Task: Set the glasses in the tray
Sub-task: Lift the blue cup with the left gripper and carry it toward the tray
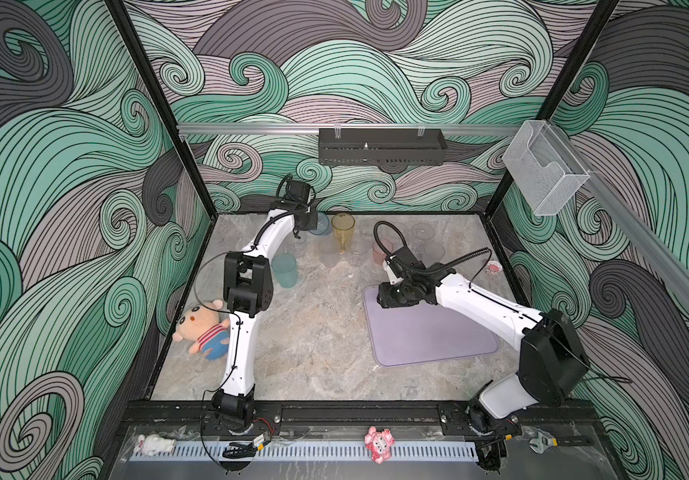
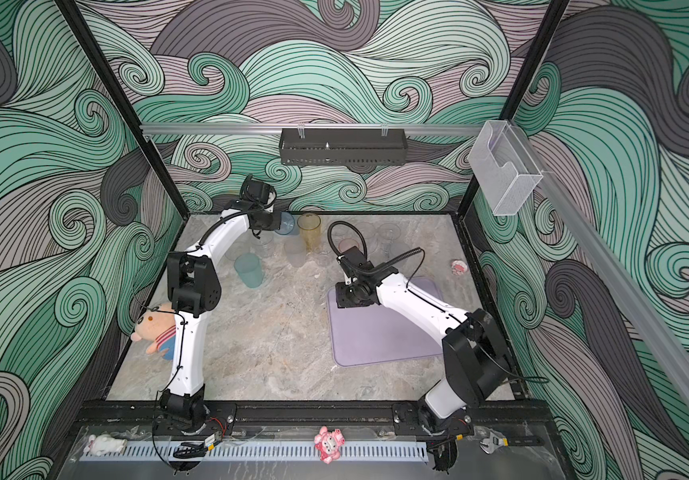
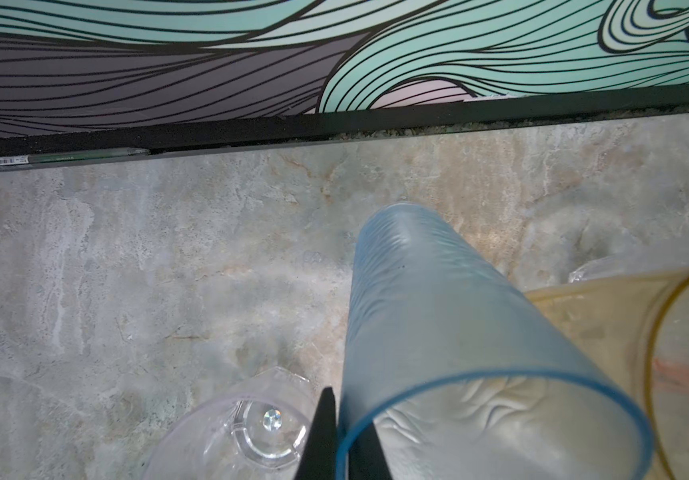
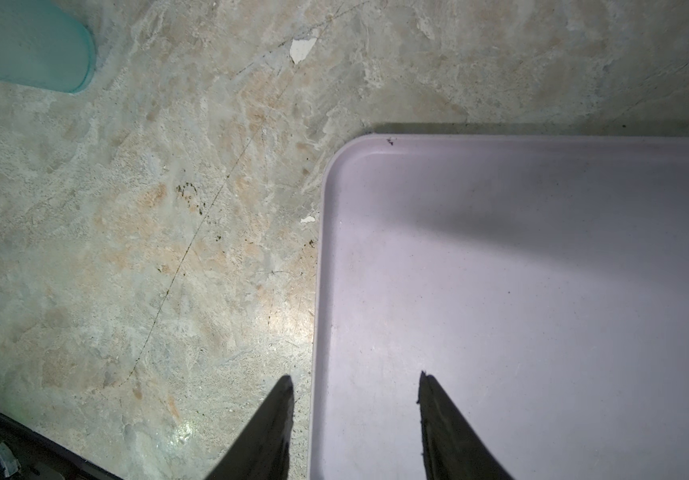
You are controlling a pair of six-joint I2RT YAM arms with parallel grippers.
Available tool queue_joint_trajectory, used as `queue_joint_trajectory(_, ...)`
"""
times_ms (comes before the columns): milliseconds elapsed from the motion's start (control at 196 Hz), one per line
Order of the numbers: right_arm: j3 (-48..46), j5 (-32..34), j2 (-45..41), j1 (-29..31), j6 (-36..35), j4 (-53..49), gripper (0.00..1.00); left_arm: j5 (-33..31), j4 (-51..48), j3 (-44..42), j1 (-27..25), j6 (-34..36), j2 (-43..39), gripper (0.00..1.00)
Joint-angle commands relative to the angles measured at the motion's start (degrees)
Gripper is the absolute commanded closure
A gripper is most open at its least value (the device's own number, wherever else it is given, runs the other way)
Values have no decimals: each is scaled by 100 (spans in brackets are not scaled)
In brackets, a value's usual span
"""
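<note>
The left gripper (image 3: 344, 415) is clamped on the rim of the tall blue glass (image 3: 438, 316): one finger sits outside the wall and the other inside the mouth, with the wall pinched between them. The blue glass stands near the back wall of the worktop (image 1: 313, 332), and whether its base has left the surface cannot be told. Just beside it is the amber glass (image 3: 608, 324), upright, and a small clear glass (image 3: 251, 424) stands close on the gripper's other side. In both top views the blue glass (image 1: 319, 224) is partly hidden behind the left wrist. The teal glass (image 1: 284, 270) stands apart, nearer the front, beside the left arm's elbow. A short pink glass (image 1: 379, 251) and several pale ones are grouped behind the right arm. The right gripper (image 4: 355, 378) hovers over the far left corner of the lilac tray (image 4: 542, 291), jaws partway apart and holding nothing, one finger above the worktop and one above the tray. The tray lies flat on the right half of the worktop, well apart from the blue glass.
</note>
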Motion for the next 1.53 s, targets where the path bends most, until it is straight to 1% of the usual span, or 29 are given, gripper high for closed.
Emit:
queue_joint_trajectory(0, -35, 0, -101, -43, 30, -66, 50, -29, -69, 174, -36, 59, -471, 100)
queue_joint_trajectory(321, -76, -18, -213, -38, 73, -67, 50, -84, -40, 57, -38, -33, -1086, 100)
queue_joint_trajectory(495, -199, -130, -185, -33, 109, -46, 50, -73, -18, -244, -44, -136, -1560, 100)
queue_joint_trajectory(739, -457, -182, -46, 99, 100, 62, 50, -68, 255, -1254, -75, -355, -2545, 100)
queue_joint_trajectory(852, -611, -247, 67, 226, 211, 168, 50, -174, 426, -1855, -126, -465, -3097, 100)
queue_joint_trajectory(964, -736, -292, 192, 344, 323, 331, 50, -222, 437, -2228, -217, -538, -3557, 100)
queue_joint_trajectory(1168, -892, -718, 560, 387, 657, 787, 50, -371, 374, -2928, -497, -574, -4351, 100)
queue_joint_trajectory(1336, -909, -869, 763, 489, 866, 1033, 50, -471, 258, -3343, -651, -604, -4906, 100)
queue_joint_trajectory(1479, -900, -937, 919, 593, 1063, 1218, 50, -514, 149, -3542, -801, -579, -5105, 100)
queue_joint_trajectory(1489, -893, -934, 925, 602, 1073, 1233, 50, -516, 142, -3553, -800, -580, -5241, 100)
queue_joint_trajectory(1525, -884, -941, 975, 633, 1133, 1280, 50, -517, 124, -3592, -834, -580, -5326, 100)
